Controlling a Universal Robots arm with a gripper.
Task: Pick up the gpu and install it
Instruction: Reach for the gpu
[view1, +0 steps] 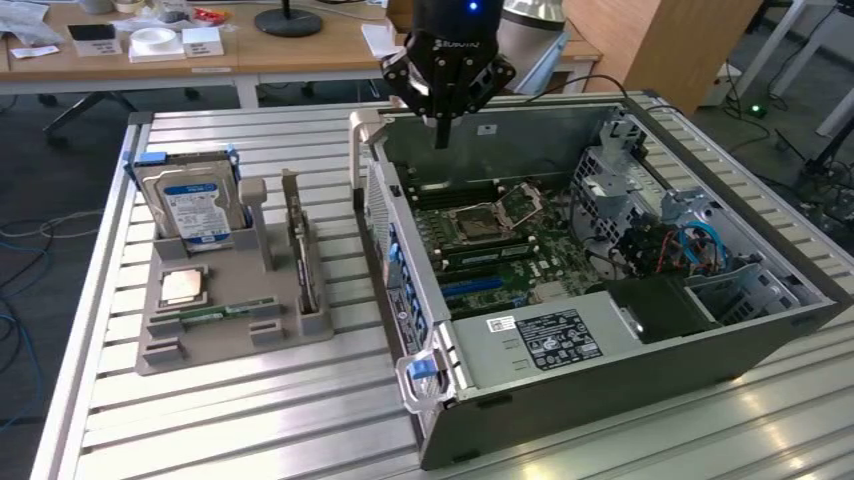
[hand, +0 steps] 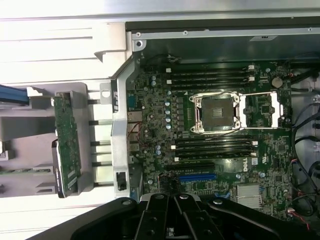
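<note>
My gripper hung above the open PC case, near its back wall, well apart from the gpu. Fingers were pressed together w/ nothing btwn them, so no grip on anything. In the wrist view the gripper sat over the mobo.

The gpu stood on edge in a slot of the grey holder tray, on the slatted table, just beside the case on the exterior view's left. Prob. parked upright like that so its top edge stayed free for a pinch from above; lying flat it would've given me no edge to take. In the wrist view the gpu showed edge-on, green board side, w/ the tray's ribs bracing it.

Same tray carried the HDD, also upright, plus a CPU lying flat and a RAM stick standing on its long edge in their own recesses. Each part apart from the others, so I judged a reach for one wouldn't knock the rest.

The case lay on its side, panel off, mobo facing up: I judged that was for straight-down access. The blue slot was bare, the CPU socket open. Gpu not yet picked, not yet installed.
</note>
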